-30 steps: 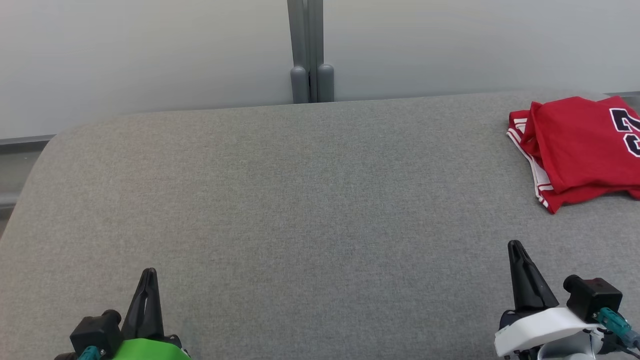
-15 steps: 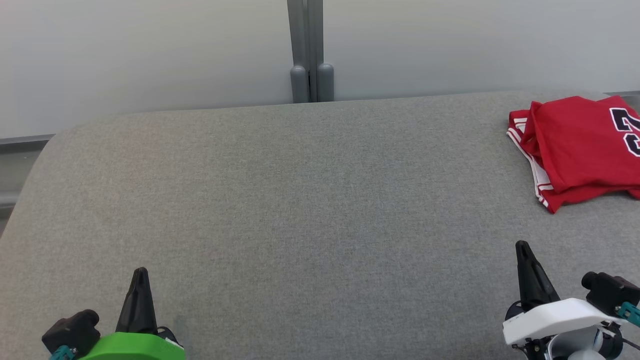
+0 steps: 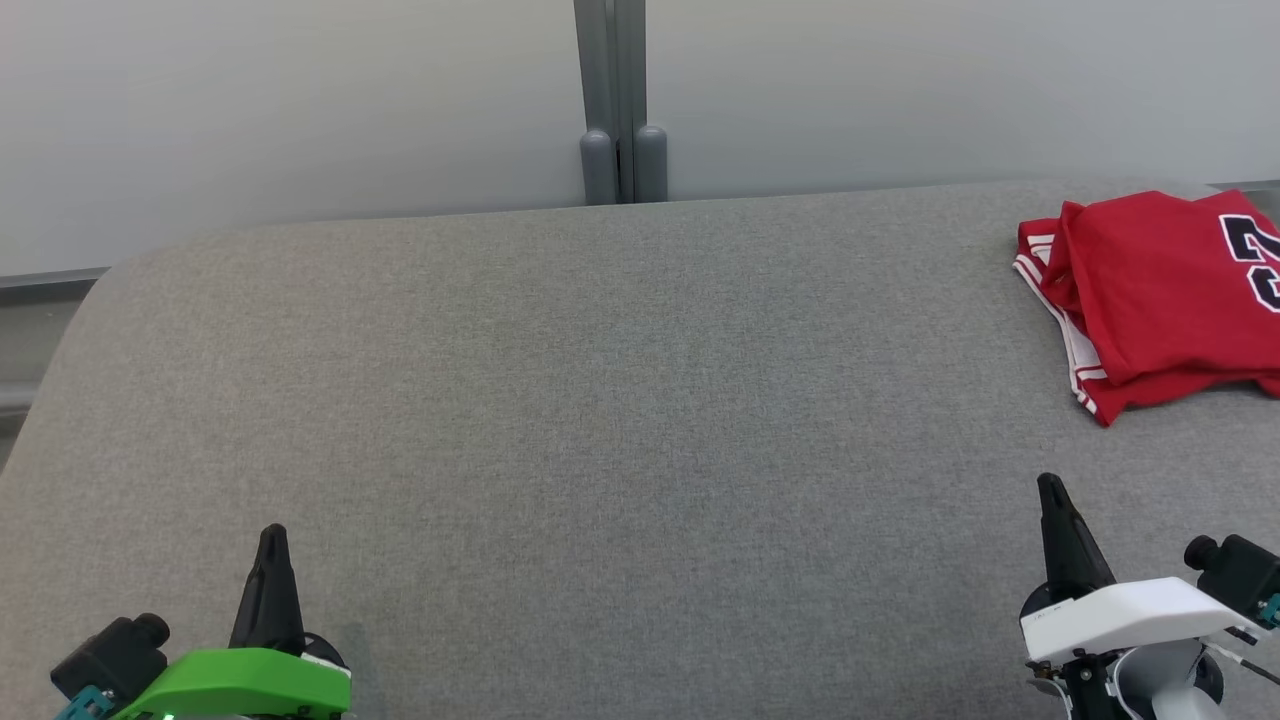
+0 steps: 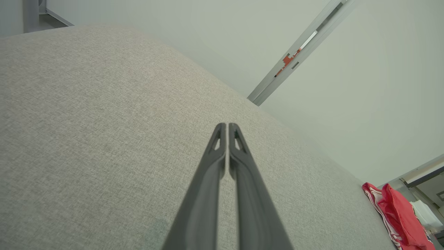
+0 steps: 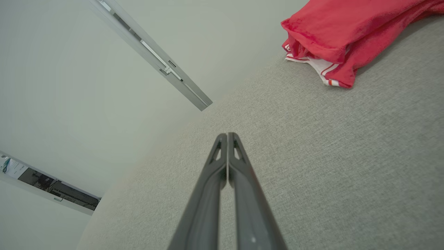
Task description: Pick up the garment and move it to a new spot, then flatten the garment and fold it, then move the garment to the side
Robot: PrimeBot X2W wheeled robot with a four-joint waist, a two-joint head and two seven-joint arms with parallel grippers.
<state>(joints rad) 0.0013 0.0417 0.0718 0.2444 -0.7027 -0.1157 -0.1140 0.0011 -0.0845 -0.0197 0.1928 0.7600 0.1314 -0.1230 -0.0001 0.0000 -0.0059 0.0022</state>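
Folded red garment [image 3: 1160, 300] lies far right on the bench [image 3: 600, 400], apparently set aside. Left tool [image 3: 272, 535] and right tool [image 3: 1050, 487] are pinched closed and empty, well clear of it.

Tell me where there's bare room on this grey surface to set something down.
The whole middle of the surface is bare, from the left end effector across to the right end effector and back to the wall. The far left is bare too. The far right corner is taken by the jersey.
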